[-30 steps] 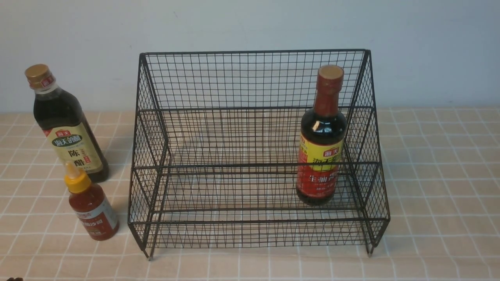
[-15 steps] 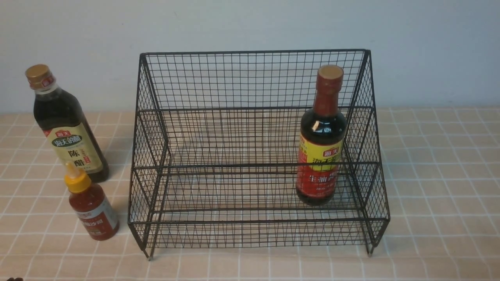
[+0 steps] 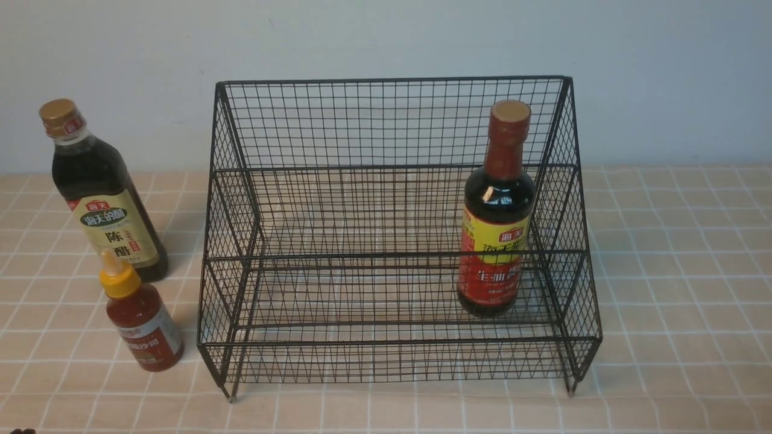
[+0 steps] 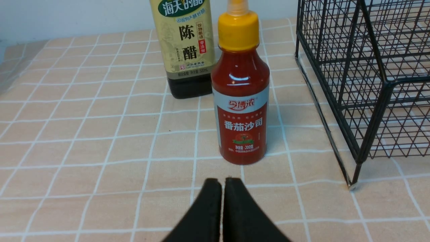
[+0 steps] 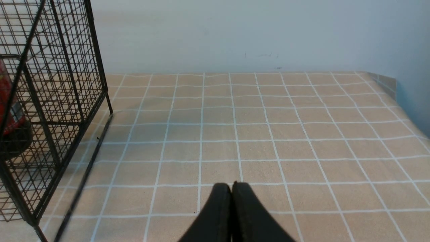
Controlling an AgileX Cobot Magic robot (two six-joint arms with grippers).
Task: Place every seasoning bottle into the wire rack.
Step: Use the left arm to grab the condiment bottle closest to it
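1. The red-necked bottle (image 3: 497, 223) stands upright inside the wire rack (image 3: 392, 79), at its right end.
2. The tall gold-capped bottle (image 3: 99, 199) and the small red bottle (image 3: 142, 325) stand just left of the rack.
3. The left gripper (image 4: 223, 183) and right gripper (image 5: 231, 188) are both pinched together, empty.

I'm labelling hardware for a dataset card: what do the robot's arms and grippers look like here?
Only the finger ends show, in the wrist views. The left gripper has two plain matte black fingers, each with a narrow rounded tip that widens toward the camera. The right gripper looks the same. No cables, markings or arm links can be made out.
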